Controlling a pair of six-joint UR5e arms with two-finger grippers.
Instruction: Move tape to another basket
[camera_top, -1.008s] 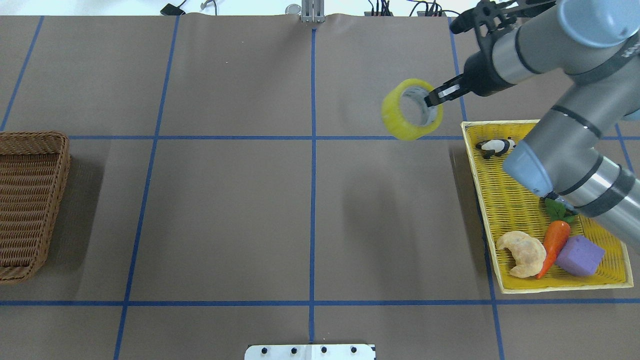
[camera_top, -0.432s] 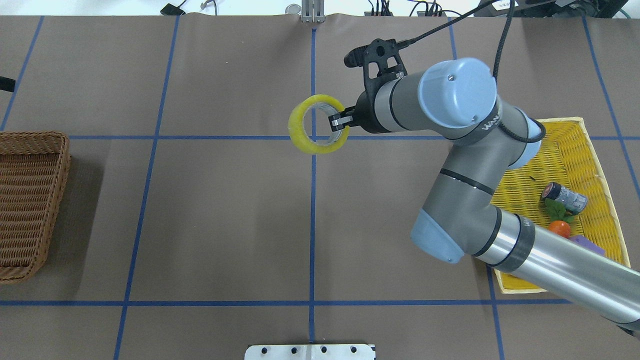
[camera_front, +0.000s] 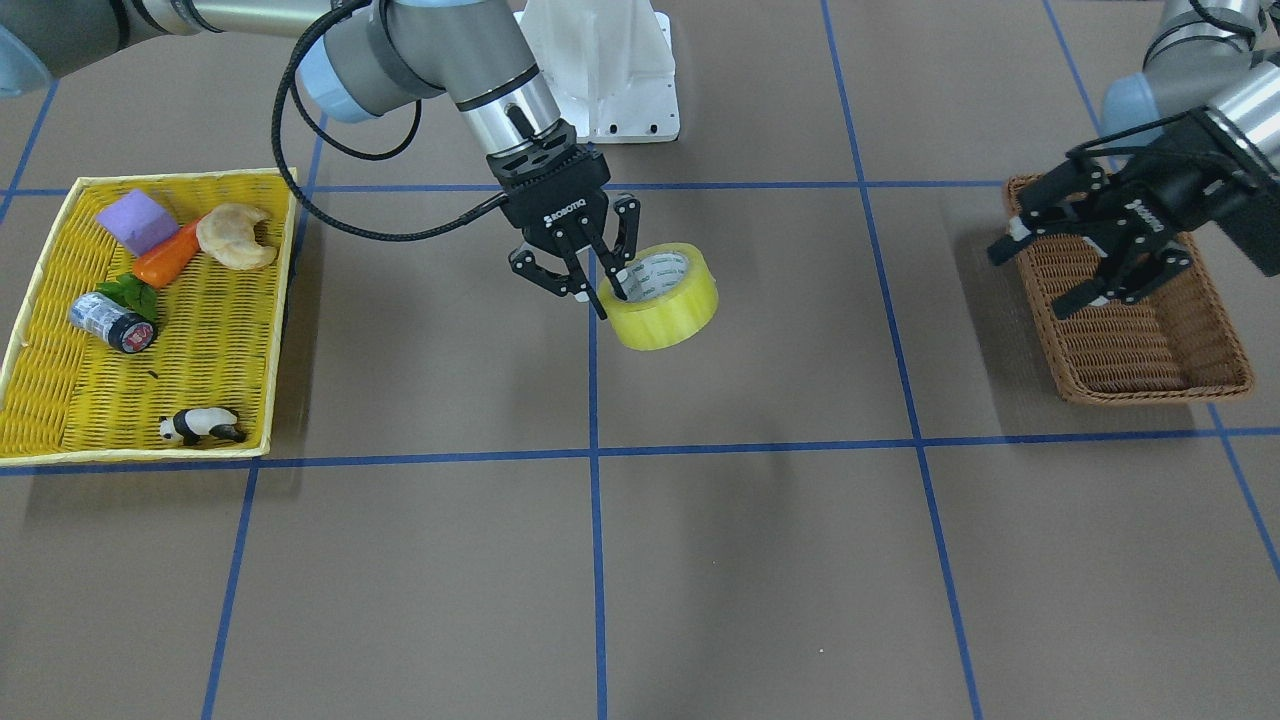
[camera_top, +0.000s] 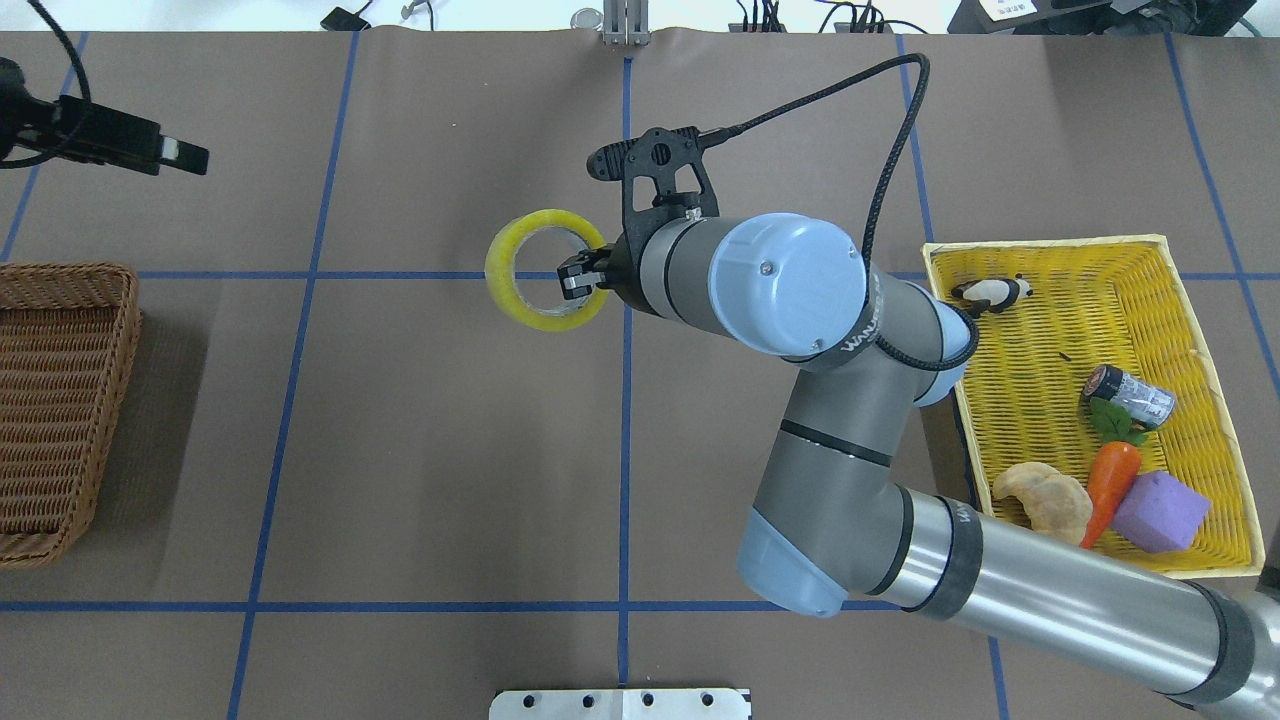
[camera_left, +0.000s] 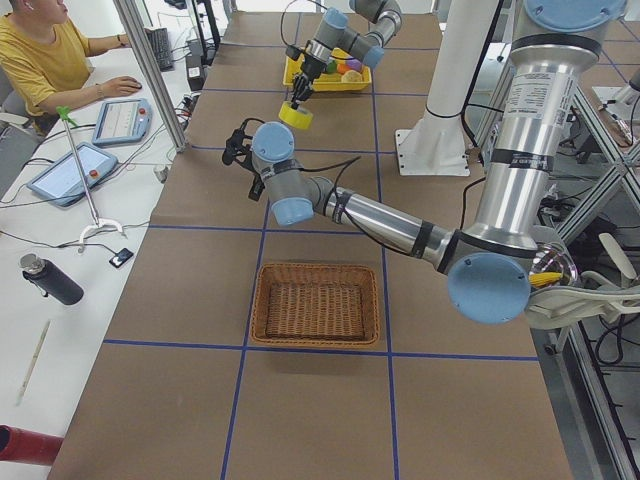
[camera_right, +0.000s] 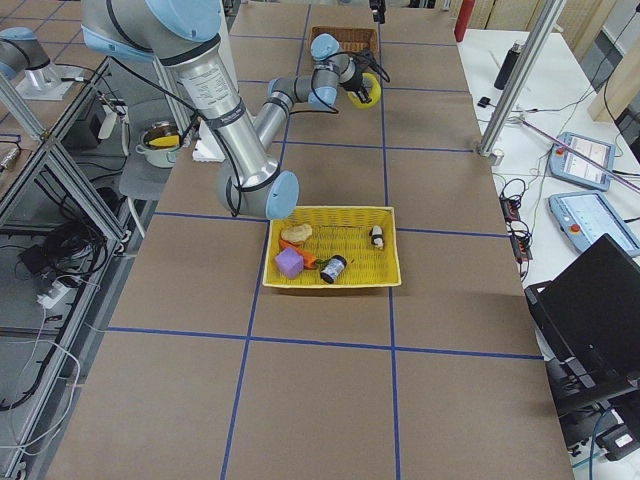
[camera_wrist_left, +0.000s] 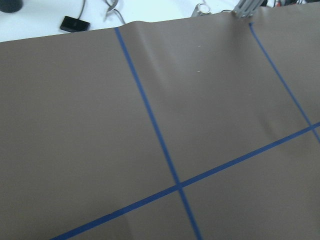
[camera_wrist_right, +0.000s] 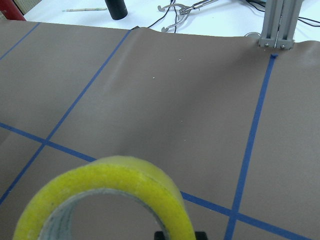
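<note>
The front view shows the left claw (camera_front: 1035, 280) splayed

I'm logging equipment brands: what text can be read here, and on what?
"ROBOTIQ": on the right pincer, on its black body.
"WAN", rest cut off: on the right arm.
Print on the left pincer, the tape core and the can: too blurred to read.

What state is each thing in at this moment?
tape: held clear of the table
right gripper: shut on the tape's wall
left gripper: open, empty
basket: empty
yellow tray: holding five items
can: lying on its side
</note>
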